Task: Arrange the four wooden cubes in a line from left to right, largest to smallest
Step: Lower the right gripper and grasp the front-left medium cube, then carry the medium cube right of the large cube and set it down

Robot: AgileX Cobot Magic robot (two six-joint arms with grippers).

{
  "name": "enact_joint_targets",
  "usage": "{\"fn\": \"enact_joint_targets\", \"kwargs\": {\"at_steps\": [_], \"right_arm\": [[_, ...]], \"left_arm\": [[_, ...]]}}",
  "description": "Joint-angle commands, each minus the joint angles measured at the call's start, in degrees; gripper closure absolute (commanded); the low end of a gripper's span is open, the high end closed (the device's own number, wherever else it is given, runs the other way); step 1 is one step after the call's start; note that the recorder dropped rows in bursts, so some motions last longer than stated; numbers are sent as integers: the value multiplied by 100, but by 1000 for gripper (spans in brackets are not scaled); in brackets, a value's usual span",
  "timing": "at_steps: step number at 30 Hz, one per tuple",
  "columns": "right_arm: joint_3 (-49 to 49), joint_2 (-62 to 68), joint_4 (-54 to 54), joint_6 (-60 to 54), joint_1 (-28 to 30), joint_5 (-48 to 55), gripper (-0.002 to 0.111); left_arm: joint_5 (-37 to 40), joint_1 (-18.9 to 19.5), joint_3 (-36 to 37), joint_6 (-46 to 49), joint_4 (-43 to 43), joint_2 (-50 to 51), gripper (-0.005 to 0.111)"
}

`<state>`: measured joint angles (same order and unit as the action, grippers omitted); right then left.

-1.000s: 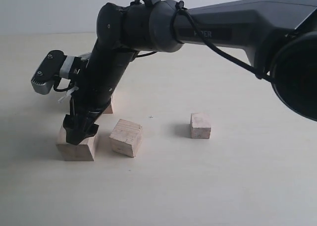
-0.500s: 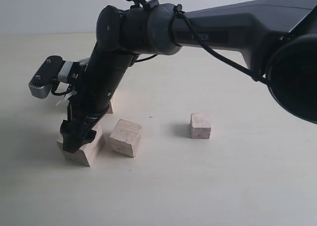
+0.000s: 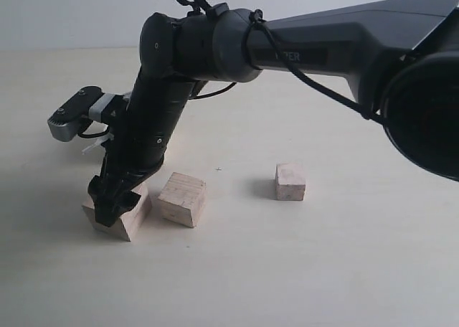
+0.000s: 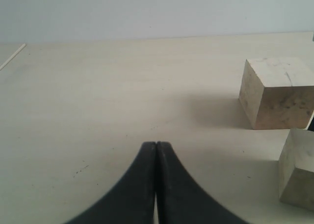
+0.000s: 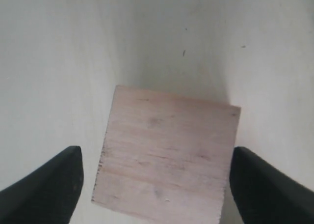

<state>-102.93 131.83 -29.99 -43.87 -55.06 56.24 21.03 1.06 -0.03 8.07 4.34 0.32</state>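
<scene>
Biggest-looking cube [image 3: 138, 209] is sat on the left part of the desk [image 3: 323, 269], turned corner-on to the front edge. It is straddled from above by the right gripper [image 3: 115, 198], whose arm is reached across from the right. The left-end slot of the row is judged as the reason it is being handled there.

Right fingers [image 5: 49, 184] are held wide apart with the cube between them, skewed to them. A strip of bare desk is seen at one finger, and the other is right at the cube's side. No clamp is judged.

Left gripper [image 4: 156, 144]: fingers pressed together, nothing held, parked well above the desk.

Second cube [image 3: 183, 198] is just beside the first, toward the right edge. Smaller cube [image 3: 290, 181] is well apart, further right. A fourth is not made out in the exterior view.
</scene>
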Motion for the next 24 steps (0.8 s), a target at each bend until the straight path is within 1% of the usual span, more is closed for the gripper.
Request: {"fn": "enact_joint_targets", "kwargs": {"at_steps": [1,9,15,16,17,20,21,22,23,24], "right_arm": [[18,18,42,45,-22,17,31],[18,175,-115,57,-62,78,31],[18,322,-105,57,-124,-193,31],[18,322,-89,57,-124,-193,34],[18,322,-80,57,-124,-182,38],[18,278,302,57,-124,17,75],[18,213,472,148,-124,134,90],[18,139,585,260,-124,230,101],[18,21,686,333,-124,336,108],[18,-115,742,333,-124,486,108]], "left_arm": [[-54,-25,3,-6,-17,-32,107],[-54,-25,3,-6,-17,-32,107],[-54,-25,3,-6,-17,-32,107],[-54,-25,3,-6,-17,-32,107],[-54,-25,3,-6,-17,-32,107],[-54,-25,3,-6,-17,-32,107],[-54,-25,3,-6,-17,-32,107],[-54,-25,3,-6,-17,-32,107],[-54,-25,3,-6,-17,-32,107],[-54,-25,3,-6,-17,-32,107]]}}
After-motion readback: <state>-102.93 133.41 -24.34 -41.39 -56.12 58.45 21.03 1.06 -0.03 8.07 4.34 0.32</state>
